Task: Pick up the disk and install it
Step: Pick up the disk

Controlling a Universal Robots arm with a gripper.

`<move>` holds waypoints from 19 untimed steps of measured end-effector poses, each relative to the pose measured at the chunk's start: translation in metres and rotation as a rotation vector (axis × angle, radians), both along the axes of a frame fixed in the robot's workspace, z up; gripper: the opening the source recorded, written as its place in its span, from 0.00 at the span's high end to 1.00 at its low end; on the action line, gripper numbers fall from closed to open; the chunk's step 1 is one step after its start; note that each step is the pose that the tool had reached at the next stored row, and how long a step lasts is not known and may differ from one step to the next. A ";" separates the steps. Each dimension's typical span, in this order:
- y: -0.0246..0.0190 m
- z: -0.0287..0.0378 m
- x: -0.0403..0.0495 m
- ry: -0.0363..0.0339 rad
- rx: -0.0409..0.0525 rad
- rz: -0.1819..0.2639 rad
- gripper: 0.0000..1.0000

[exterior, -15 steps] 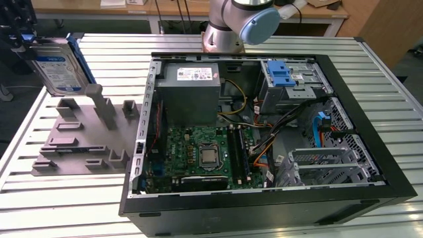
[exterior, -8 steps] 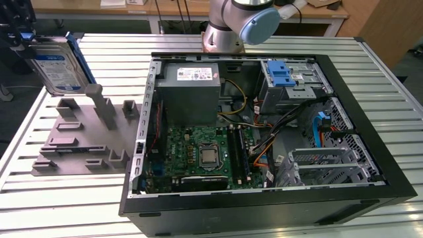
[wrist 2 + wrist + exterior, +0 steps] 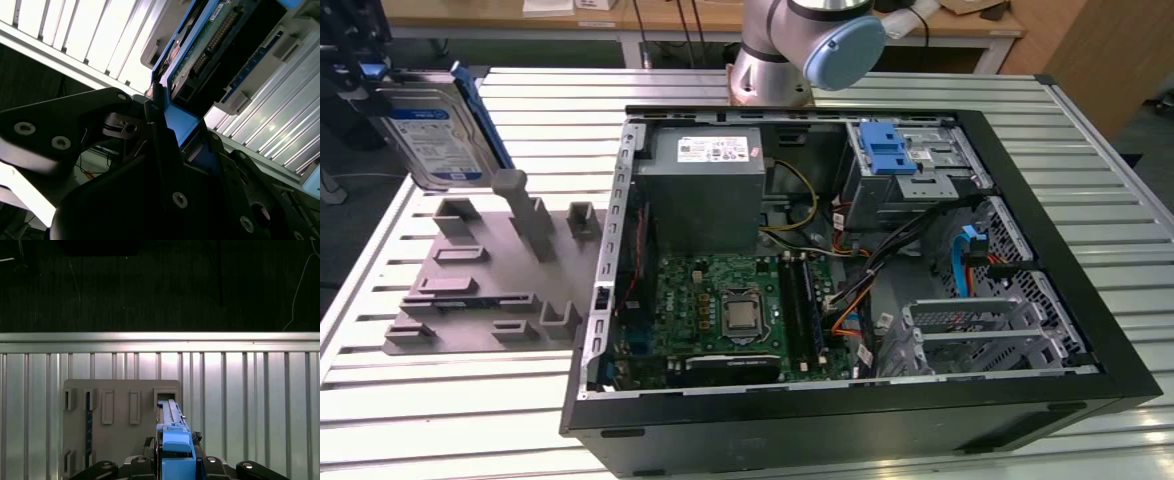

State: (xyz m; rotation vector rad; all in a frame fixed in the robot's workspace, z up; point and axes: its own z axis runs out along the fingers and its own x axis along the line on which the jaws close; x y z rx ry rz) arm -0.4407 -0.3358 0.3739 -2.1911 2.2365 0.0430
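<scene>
The disk (image 3: 438,135), a silver-grey hard drive with a white-and-blue label and a blue bracket, hangs upright at the exterior view's far left. It is just above the far edge of a grey holder plate (image 3: 467,300). My gripper (image 3: 367,85) is shut on its upper end. In the first wrist view the disk's blue bracket (image 3: 172,430) sits clamped in the gripper (image 3: 175,462), over a slot of the holder plate (image 3: 120,390). In the second wrist view the disk's green circuit-board side (image 3: 210,45) runs away from the gripper (image 3: 170,135).
An open computer case (image 3: 1067,200) lies on the slatted metal table (image 3: 454,420), to the exterior view's right of the holder plate. Inside it are a grey power supply (image 3: 707,190), a motherboard (image 3: 734,310) and a metal drive cage with a blue latch (image 3: 907,160). The arm's base (image 3: 787,50) stands behind the case.
</scene>
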 end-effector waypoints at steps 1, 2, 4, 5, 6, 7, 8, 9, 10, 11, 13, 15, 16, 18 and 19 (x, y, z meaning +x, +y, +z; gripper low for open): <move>0.0000 0.0004 0.0000 0.0000 0.0000 0.000 0.63; 0.0000 0.0008 0.0000 0.0000 0.0000 0.000 0.63; 0.0000 0.0017 0.0000 0.0000 0.0000 0.000 0.63; 0.0000 0.0021 0.0000 0.0000 0.0000 0.000 0.63; 0.0000 0.0025 0.0000 0.0000 0.0000 0.000 0.63; 0.0000 0.0029 0.0000 -0.0001 0.0000 0.000 0.63; 0.0000 0.0032 0.0000 -0.0001 0.0001 0.000 0.63; 0.0000 0.0035 0.0000 -0.0002 0.0001 0.000 0.63; 0.0000 0.0039 0.0000 0.0000 0.0000 0.000 0.63; 0.0000 0.0042 0.0000 0.0000 0.0000 0.000 0.63; 0.0000 0.0048 0.0000 0.0000 0.0000 0.000 0.63; 0.0000 0.0056 0.0000 0.0000 0.0000 0.000 0.63; 0.0000 0.0060 0.0000 0.0000 0.0000 0.000 0.63; 0.0000 0.0067 0.0000 -0.0001 0.0000 0.000 0.63; 0.0000 0.0070 0.0000 -0.0001 0.0000 0.000 0.63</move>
